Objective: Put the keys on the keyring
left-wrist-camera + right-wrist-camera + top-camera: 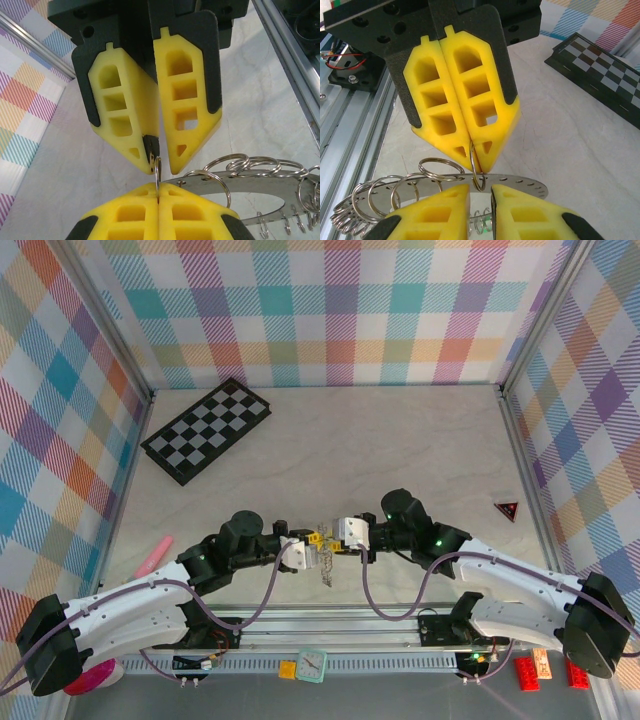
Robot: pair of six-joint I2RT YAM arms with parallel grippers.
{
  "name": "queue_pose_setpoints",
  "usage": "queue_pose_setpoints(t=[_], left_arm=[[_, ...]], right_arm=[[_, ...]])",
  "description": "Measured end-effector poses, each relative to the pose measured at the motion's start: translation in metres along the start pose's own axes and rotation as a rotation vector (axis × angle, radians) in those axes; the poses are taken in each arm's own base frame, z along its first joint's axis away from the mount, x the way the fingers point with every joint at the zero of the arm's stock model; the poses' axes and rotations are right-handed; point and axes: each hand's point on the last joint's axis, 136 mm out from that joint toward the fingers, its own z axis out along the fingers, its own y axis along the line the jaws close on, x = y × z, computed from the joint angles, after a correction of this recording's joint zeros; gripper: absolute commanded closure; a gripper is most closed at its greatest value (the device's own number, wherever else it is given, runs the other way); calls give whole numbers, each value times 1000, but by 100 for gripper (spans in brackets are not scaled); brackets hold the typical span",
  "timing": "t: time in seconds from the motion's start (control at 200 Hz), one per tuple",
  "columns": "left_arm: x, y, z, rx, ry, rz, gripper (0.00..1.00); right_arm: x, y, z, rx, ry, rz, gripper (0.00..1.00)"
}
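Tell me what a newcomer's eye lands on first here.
Mid-table near the front edge, the left gripper and right gripper meet tip to tip over a dangling metal keyring. Close up, yellow fingers pinch a small split ring on a flat ring hung with more loops. A checkerboard lies at the far left.

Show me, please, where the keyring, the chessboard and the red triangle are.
keyring (pixel 520 186), right wrist view, flat metal rim.
chessboard (pixel 207 430), top external view, board centre.
red triangle (pixel 507 509), top external view, its middle.
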Motion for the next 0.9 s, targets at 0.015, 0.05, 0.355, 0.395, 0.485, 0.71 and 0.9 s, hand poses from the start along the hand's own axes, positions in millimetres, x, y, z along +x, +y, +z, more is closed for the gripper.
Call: queue_pose_setpoints(t=[0.015,0.05,0.355,0.395,0.485,0.71,0.9], left_arm=[[0,0,0,1,0,-2,100],[0,-1,0,3,-3,-5,100],[-1,-1,0,6,-4,-25,100],[0,-1,0,7,-4,-28,100],[0,-1,0,7,-2,-37,99],[1,-1,1,7,3,-60,94],[2,-1,1,7,5,-80,93]], right_arm=[[0,0,0,0,0,0,81],[0,0,0,-3,-2,0,81],[-1,1,0,-5,-4,-4,90],[-1,1,0,-5,-4,-4,91],[-1,0,0,-5,-3,-3,94],[-1,0,0,-9,4,1,96],[0,1,1,-13,8,4,97]])
